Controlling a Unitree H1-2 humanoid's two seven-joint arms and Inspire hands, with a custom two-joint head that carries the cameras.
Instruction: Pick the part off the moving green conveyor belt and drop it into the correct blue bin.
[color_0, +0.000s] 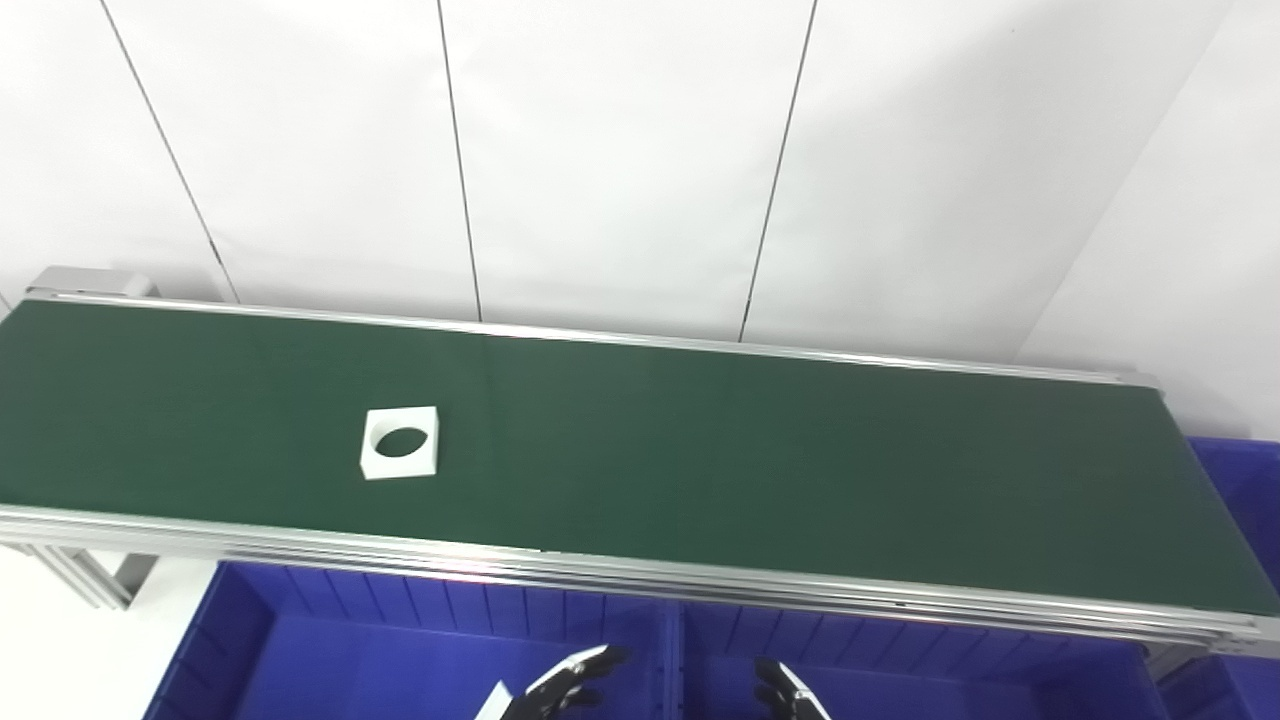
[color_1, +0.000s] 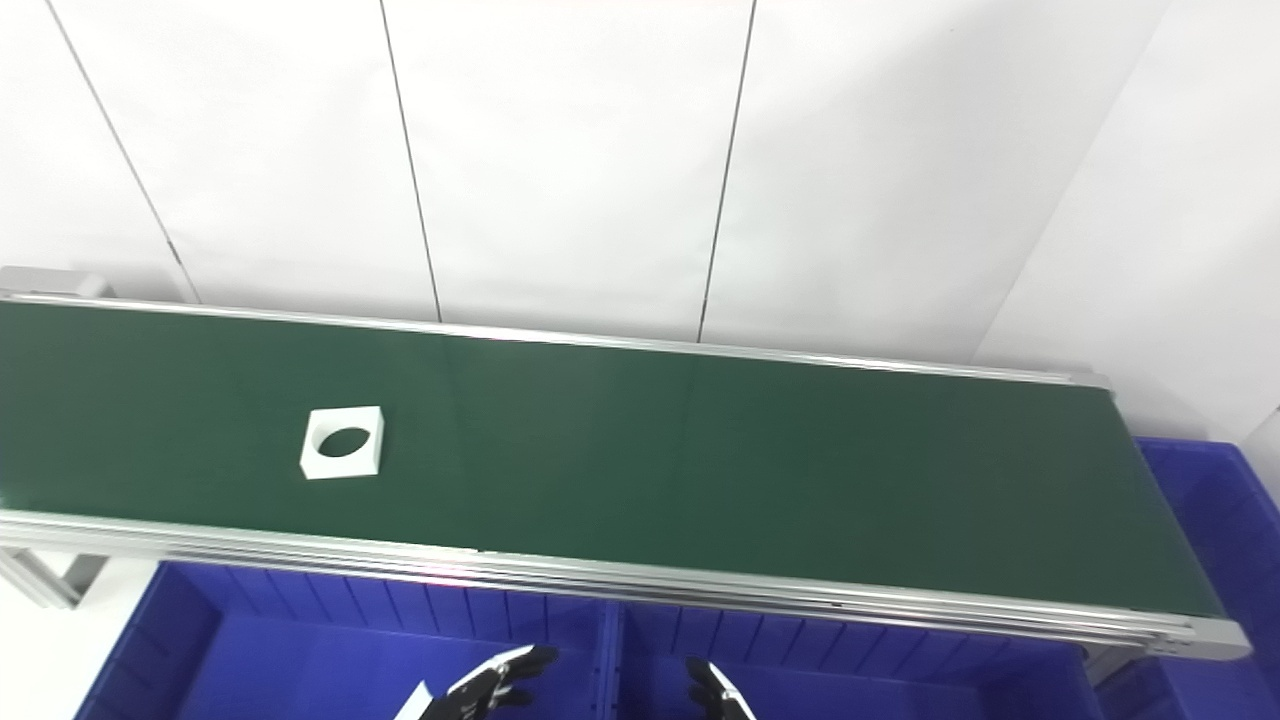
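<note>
While the white part (color_0: 400, 442) is seen lying ungrasped on the green belt (color_0: 700, 450), both eye views show its left support leg (color_0: 95, 575), and both hands (color_0: 565, 685) (color_0: 790, 692) are held with fingers spread, empty.

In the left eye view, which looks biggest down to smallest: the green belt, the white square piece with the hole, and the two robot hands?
1. green belt
2. white square piece
3. left hand and right hand: both cut off by the picture's bottom edge, so unranked against each other.
</note>
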